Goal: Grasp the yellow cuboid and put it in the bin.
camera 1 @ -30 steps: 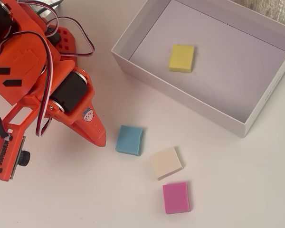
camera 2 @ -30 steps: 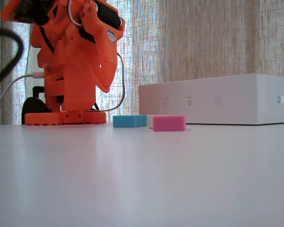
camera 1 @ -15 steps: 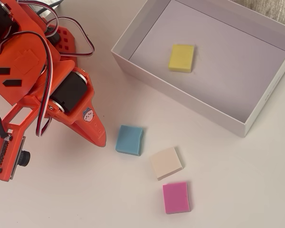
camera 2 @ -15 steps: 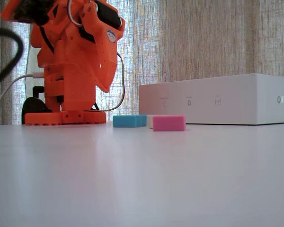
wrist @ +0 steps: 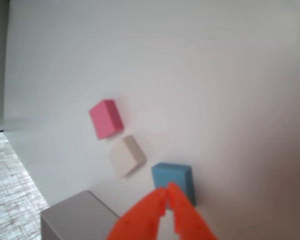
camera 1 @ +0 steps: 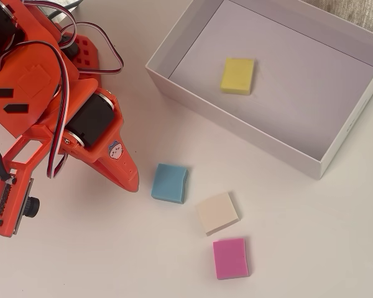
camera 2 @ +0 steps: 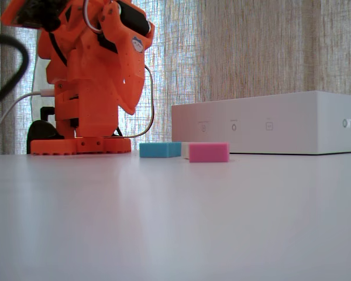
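I'm reading small grey icons and a short logo on the bin's (camera 2: 269, 124) outer wall in the fixed view; the letters are too small for me to make out. A little cartoon sticker is sitting on the arm (camera 1: 50, 118) near its motor in the overhead view.

The counter (camera 1: 311, 248) is showing plain white, and a loosely woven beige curtain (camera 2: 251, 47) is hanging behind the bin with daylight coming through.

The cuboid (camera 1: 238, 76) is lying flat on the bin's lilac floor, near the wall closest to the arm; only the overhead view is showing it, since the fixed view is looking at the bin from the side. Outside the bin, a blue block (camera 1: 170, 183), a cream block (camera 1: 217, 213) and a pink block (camera 1: 230, 258) are lying in a row leading away from it.

The wrist view is showing the jaws (wrist: 167, 192) pressed together with nothing between them, their tips hanging over the blue block's edge, with the bin's corner at the lower left.
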